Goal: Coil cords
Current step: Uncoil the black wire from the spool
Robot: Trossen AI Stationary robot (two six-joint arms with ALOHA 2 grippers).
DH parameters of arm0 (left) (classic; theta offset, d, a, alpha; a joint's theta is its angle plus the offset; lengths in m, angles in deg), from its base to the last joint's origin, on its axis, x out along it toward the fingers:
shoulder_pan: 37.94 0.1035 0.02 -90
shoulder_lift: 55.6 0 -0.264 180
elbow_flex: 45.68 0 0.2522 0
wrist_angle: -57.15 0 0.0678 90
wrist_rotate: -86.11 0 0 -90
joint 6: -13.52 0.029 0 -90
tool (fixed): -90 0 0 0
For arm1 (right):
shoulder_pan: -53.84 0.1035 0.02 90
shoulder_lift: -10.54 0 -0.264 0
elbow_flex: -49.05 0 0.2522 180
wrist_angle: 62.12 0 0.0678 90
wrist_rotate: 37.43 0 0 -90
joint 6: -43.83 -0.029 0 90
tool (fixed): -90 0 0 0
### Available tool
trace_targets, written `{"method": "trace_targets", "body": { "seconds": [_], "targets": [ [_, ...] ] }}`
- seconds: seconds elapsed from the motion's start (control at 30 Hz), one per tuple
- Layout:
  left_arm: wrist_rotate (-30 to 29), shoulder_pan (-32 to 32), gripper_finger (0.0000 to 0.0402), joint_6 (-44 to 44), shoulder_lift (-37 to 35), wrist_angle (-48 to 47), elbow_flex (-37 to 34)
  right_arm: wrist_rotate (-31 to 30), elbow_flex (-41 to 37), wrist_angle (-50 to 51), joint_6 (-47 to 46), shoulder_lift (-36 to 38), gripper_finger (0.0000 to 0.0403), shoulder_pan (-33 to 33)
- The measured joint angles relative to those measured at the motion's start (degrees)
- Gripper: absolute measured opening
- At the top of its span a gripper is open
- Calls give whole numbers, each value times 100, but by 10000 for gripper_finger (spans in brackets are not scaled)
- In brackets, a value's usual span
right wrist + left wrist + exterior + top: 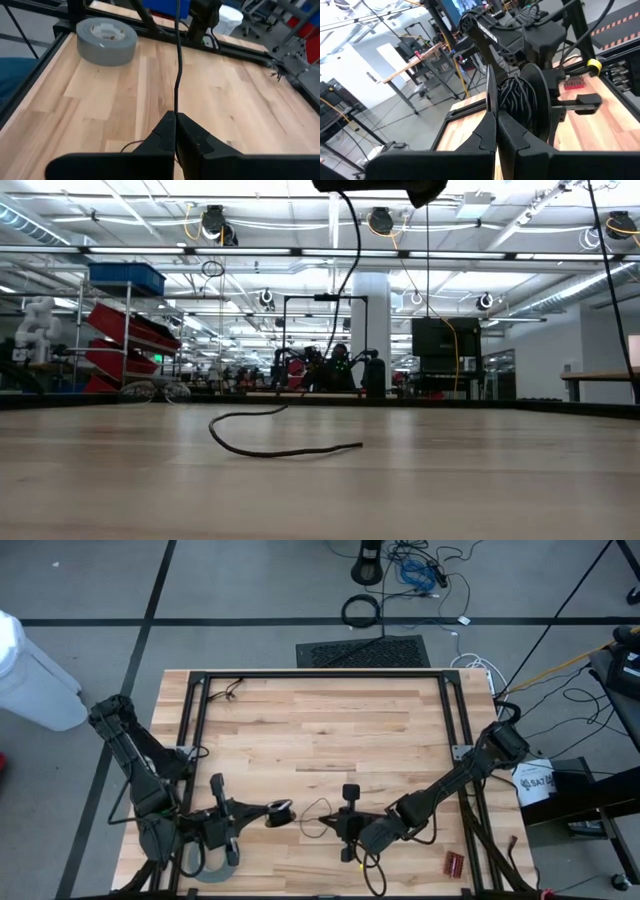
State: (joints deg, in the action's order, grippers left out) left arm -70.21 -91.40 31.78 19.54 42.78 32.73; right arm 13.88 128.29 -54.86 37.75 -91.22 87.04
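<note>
While two grippers pinch, one cord (308, 808) lies uncoiled.

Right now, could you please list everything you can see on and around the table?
cord: one, thin dark wire, near edge of the table, between the arms
spool: one, black disc, at left end effector's tip
tape roll: one, grey, near-left corner
red item: one, near-right corner
table: one, light wood, black frame
left end effector: shut, at spool
right end effector: shut on cord
</note>
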Motion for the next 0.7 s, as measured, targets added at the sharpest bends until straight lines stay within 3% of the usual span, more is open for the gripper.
{"method": "trace_targets", "body": {
  "seconds": [0.3, 0.53, 0.7],
  "targets": [
    [1, -30, 1, -452, -24, -110, 0, 356, 2, 306, -387, 41, 10, 29],
    [150, 23, 1, -887, -22, -487, 0, 1538, 0, 435, -885, 44, 43, -1],
    [605, 103, 1, -901, -22, -487, 0, 1056, 0, -249, -601, 44, 67, -93]
  ]
}}
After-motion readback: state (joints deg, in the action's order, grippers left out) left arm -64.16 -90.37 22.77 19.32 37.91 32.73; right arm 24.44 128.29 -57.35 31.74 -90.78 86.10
